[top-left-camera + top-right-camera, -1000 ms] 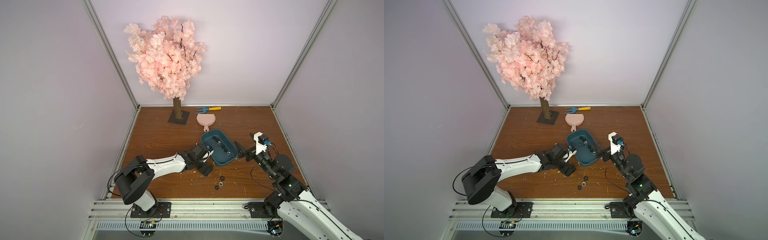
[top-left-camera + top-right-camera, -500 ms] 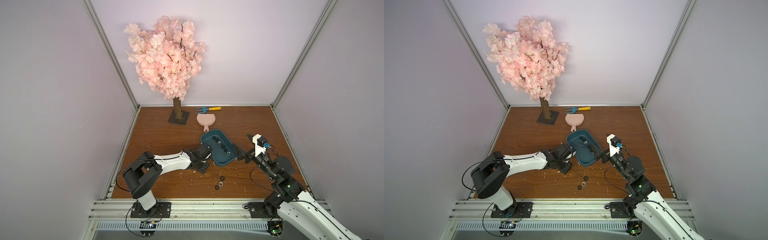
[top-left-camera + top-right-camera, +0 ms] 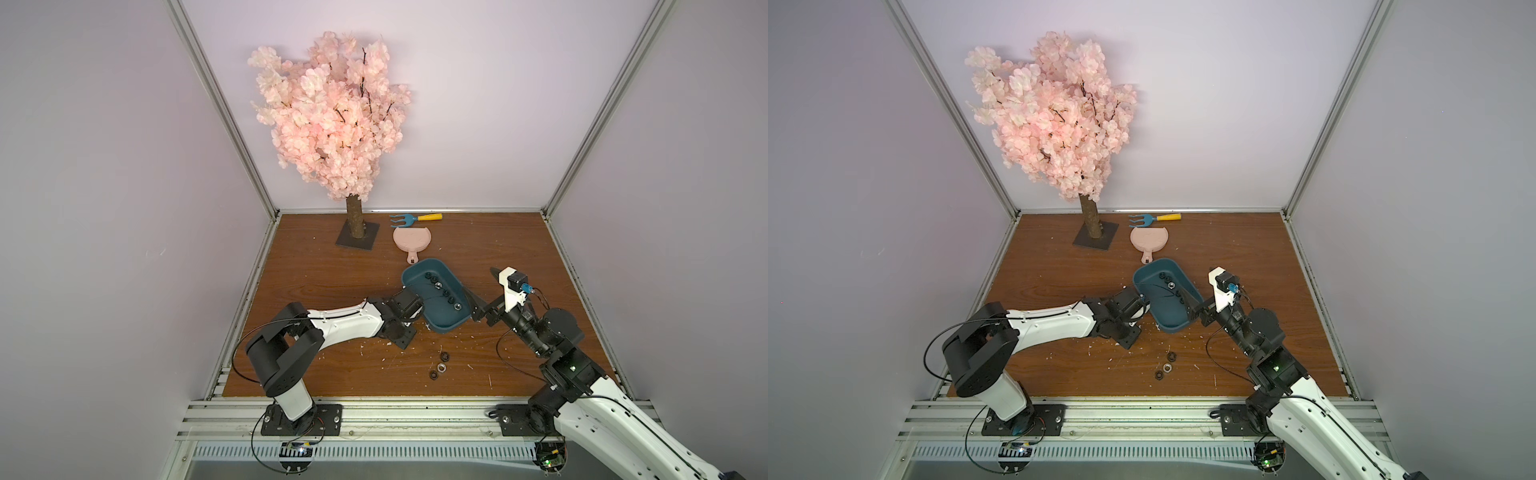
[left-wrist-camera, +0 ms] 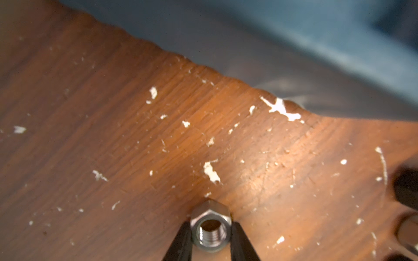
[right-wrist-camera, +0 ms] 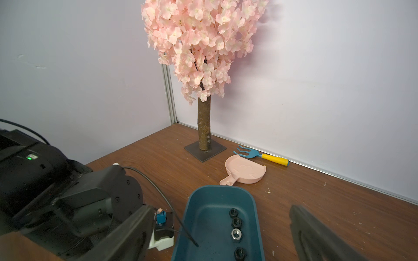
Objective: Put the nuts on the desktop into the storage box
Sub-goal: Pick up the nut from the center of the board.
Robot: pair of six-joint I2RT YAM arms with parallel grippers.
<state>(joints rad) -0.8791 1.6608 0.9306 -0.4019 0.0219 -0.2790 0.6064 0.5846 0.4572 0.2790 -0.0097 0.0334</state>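
The table is a brown wood-grain board flecked with white crumbs. At its back left stands one artificial tree, with pink fabric blossoms on a rough bark trunk over a dark square plate. The left fingers, slim black wedges, are clenched on the flats of one shiny silver nut. It is hexagonal with a threaded bore and sits low by the table, just beside the storage box. Behind the box lie one flat pink dustpan and one small blue rake with a yellow handle. The box is a dark teal plastic tub with rounded corners. In the right wrist view four nuts show inside it, three black and one silver. Three loose nuts, two black and one silver, cluster on the table in front of it. The right fingers, broad and matte black, are spread apart, one on each side of the box's end.
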